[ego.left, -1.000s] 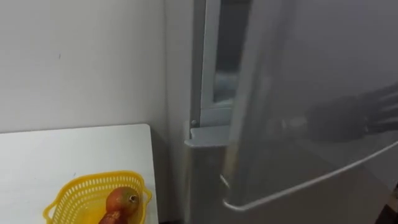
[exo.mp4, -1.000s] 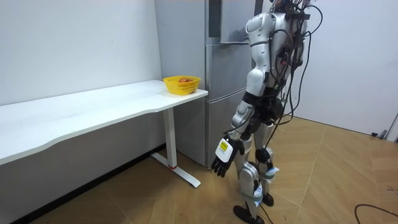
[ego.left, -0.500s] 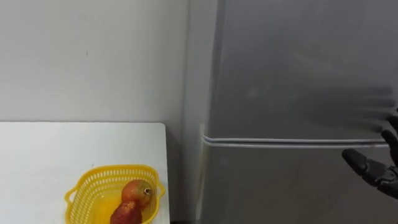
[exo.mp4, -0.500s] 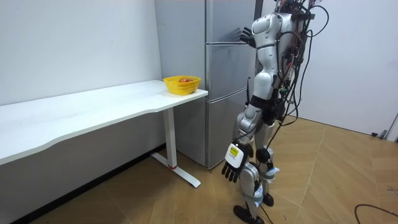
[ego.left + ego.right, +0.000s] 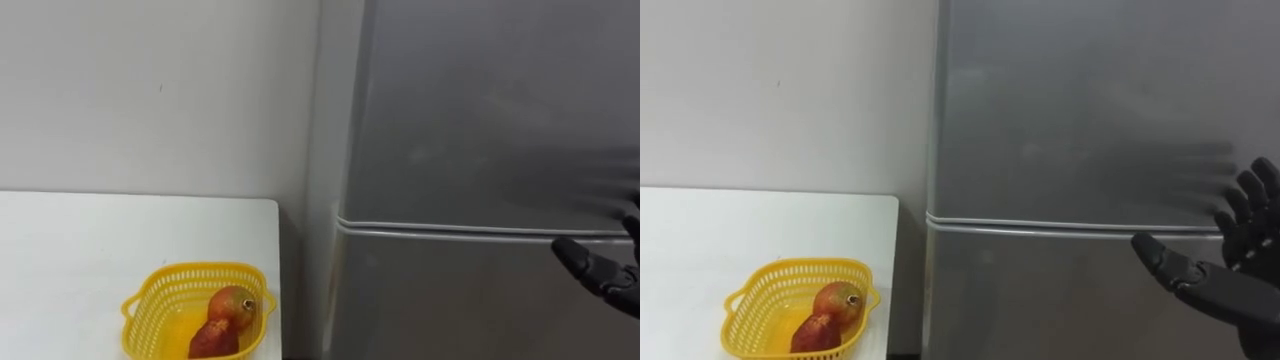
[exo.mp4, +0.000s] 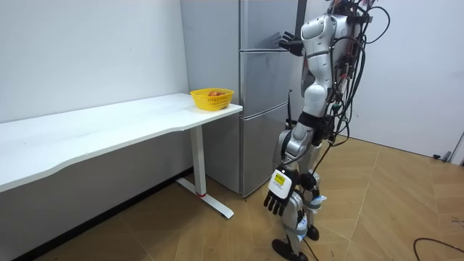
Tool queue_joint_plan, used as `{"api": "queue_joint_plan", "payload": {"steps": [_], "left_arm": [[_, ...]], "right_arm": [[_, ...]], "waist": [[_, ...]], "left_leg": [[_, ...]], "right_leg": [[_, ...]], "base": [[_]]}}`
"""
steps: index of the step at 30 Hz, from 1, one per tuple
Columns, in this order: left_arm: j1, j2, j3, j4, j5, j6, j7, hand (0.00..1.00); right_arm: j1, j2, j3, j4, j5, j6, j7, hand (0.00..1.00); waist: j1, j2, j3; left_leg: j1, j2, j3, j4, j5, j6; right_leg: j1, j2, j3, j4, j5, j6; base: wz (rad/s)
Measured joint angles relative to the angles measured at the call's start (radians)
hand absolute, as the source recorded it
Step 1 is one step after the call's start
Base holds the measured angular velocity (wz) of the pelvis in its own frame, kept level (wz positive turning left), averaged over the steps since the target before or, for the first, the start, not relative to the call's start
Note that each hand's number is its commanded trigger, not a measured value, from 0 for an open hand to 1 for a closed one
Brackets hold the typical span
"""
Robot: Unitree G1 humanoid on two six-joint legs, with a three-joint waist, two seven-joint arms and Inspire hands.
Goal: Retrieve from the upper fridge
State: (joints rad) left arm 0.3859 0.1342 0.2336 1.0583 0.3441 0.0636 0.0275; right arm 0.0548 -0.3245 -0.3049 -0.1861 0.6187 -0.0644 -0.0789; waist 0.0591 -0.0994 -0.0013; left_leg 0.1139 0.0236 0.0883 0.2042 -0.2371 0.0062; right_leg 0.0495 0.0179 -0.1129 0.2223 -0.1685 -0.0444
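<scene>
The silver fridge [image 5: 480,110] stands right of the table, and its upper door [image 5: 1080,110] is closed flush above the seam. My right hand [image 5: 1230,260] is open at the right edge, fingers spread, just in front of the door at seam height and holding nothing. In the room view I stand facing the fridge [image 6: 264,25] with my right hand [image 6: 290,45] raised to the upper door. My left hand [image 6: 278,194] hangs low by my leg, fingers relaxed and empty.
A yellow plastic basket [image 5: 195,305] with two reddish fruits [image 5: 232,303] sits at the end of the white table [image 5: 80,250], beside the fridge. A white wall runs behind the table. Wooden floor lies around me in the room view.
The upper fridge door, ajar a second ago, has swung shut. My right hand has come off it and dropped to seam height. The left arm has swung slightly.
</scene>
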Motion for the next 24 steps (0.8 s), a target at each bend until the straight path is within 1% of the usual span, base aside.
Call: {"api": "queue_joint_plan", "payload": {"steps": [2,5,7,8,9,11,12,14,15,17,18,19,20,22,23,24], "left_arm": [[0.001,0.002,0.001,0.000,0.000,-0.001,0.003,0.00],[0.000,0.004,0.002,-0.001,0.000,-0.003,0.002,0.00],[0.001,0.005,0.019,-0.001,0.000,-0.004,0.003,0.00],[0.001,0.007,0.020,-0.002,-0.001,-0.003,0.003,0.00],[0.002,0.009,0.020,-0.004,-0.001,-0.002,0.004,0.00],[0.003,0.009,0.021,-0.012,-0.008,-0.002,0.013,0.00],[0.003,0.010,0.021,-0.012,-0.017,-0.002,0.015,0.00],[0.003,0.015,0.022,-0.016,-0.028,-0.001,0.028,0.00],[0.003,0.015,0.022,-0.019,-0.028,-0.001,0.032,0.00],[0.003,0.014,0.021,-0.020,-0.028,0.002,0.036,0.00],[0.004,0.013,0.021,-0.023,-0.028,0.004,0.038,0.00],[0.003,0.013,0.023,-0.023,-0.027,0.009,0.045,0.00],[0.003,0.012,0.024,-0.026,-0.026,0.013,0.048,0.00],[0.005,0.009,0.028,-0.039,-0.024,0.025,0.056,0.00],[0.006,0.009,0.028,-0.043,-0.024,0.027,0.057,0.00],[0.011,0.008,0.027,-0.060,-0.025,0.033,0.059,0.00]], "right_arm": [[0.000,0.000,0.002,-0.006,0.001,0.000,-0.030,0.00],[0.000,-0.001,0.001,-0.008,-0.009,0.000,-0.083,0.00],[0.000,-0.001,-0.002,-0.006,-0.035,0.000,-0.159,0.00],[0.000,-0.001,-0.003,-0.006,-0.035,0.000,-0.179,0.00],[0.000,-0.001,-0.008,-0.006,-0.035,0.000,-0.220,0.00],[0.000,-0.001,-0.031,-0.002,-0.034,0.000,-0.297,0.00],[0.001,-0.001,-0.034,0.001,-0.035,-0.001,-0.318,0.00],[0.011,-0.001,-0.050,0.039,-0.042,-0.011,-0.387,0.00],[0.015,-0.001,-0.056,0.050,-0.044,-0.011,-0.402,0.00],[0.019,-0.001,-0.067,0.091,-0.043,-0.011,-0.450,0.00],[0.025,0.000,-0.079,0.134,-0.043,-0.013,-0.478,0.00],[0.038,0.001,-0.086,0.190,-0.043,-0.013,-0.494,0.00],[0.049,0.003,-0.089,0.217,-0.043,-0.013,-0.503,0.00],[0.098,0.028,-0.100,0.311,-0.042,-0.009,-0.528,0.00],[0.108,0.034,-0.101,0.340,-0.043,-0.008,-0.532,0.00],[0.128,0.046,-0.104,0.399,-0.043,-0.007,-0.536,0.00]], "waist": [[0.000,-0.001,0.0003],[-0.003,0.001,-0.0013],[-0.003,0.001,-0.0024],[-0.003,0.000,-0.0022],[-0.006,-0.001,-0.0019],[-0.002,0.002,-0.0015],[-0.003,0.003,-0.0013],[-0.014,0.009,-0.0009],[-0.017,0.010,-0.0017],[-0.029,0.022,-0.0018],[-0.041,0.028,-0.0015],[-0.050,0.038,-0.0004],[-0.053,0.038,-0.0025],[-0.058,0.053,-0.0008],[-0.061,0.057,-0.0009],[-0.073,0.057,0.0010]], "left_leg": [[-0.002,-0.001,-0.004,0.000,0.001,0.000],[-0.006,-0.002,-0.009,0.001,0.002,0.001],[-0.006,-0.002,-0.011,0.001,0.003,0.002],[-0.007,-0.003,-0.014,0.000,0.003,0.002],[-0.007,-0.003,-0.019,-0.001,0.003,0.002],[-0.009,-0.004,-0.024,-0.005,0.003,0.002],[-0.009,-0.004,-0.025,-0.005,0.003,0.002],[-0.011,-0.005,-0.039,-0.005,0.003,0.002],[-0.014,-0.005,-0.040,-0.006,0.003,0.002],[-0.019,-0.006,-0.040,-0.010,0.003,0.002],[-0.019,-0.006,-0.040,-0.009,0.003,0.002],[-0.019,-0.006,-0.039,-0.009,0.003,0.002],[-0.018,-0.005,-0.039,-0.010,0.003,0.002],[-0.015,-0.004,-0.037,-0.014,0.003,0.002],[-0.016,-0.004,-0.038,-0.014,0.003,0.002],[-0.016,-0.004,-0.038,-0.015,0.003,0.002]], "right_leg": [[-0.002,-0.002,-0.002,0.000,0.000,0.000],[0.003,-0.006,-0.004,-0.002,0.001,0.001],[0.003,-0.005,-0.005,-0.004,0.003,0.001],[0.003,-0.004,-0.008,-0.006,0.003,0.001],[0.006,-0.003,-0.012,-0.017,0.004,0.002],[0.009,0.001,-0.012,-0.027,0.004,0.003],[0.013,0.002,-0.013,-0.033,0.004,0.004],[0.022,0.000,-0.028,-0.042,0.006,0.005],[0.022,0.000,-0.029,-0.045,0.006,0.005],[0.023,0.000,-0.033,-0.051,0.006,0.006],[0.023,0.000,-0.034,-0.052,0.006,0.006],[0.025,0.000,-0.034,-0.053,0.006,0.006],[0.026,-0.001,-0.034,-0.053,0.005,0.007],[0.028,-0.001,-0.030,-0.054,0.004,0.008],[0.029,-0.002,-0.034,-0.055,0.004,0.008],[0.032,-0.004,-0.035,-0.057,0.002,0.010]], "base": [[0.06],[0.05],[0.05],[0.12],[0.11],[0.12],[0.16],[0.20],[0.14],[0.04],[0.00],[0.04],[0.00],[-0.08],[0.00],[0.10]]}}
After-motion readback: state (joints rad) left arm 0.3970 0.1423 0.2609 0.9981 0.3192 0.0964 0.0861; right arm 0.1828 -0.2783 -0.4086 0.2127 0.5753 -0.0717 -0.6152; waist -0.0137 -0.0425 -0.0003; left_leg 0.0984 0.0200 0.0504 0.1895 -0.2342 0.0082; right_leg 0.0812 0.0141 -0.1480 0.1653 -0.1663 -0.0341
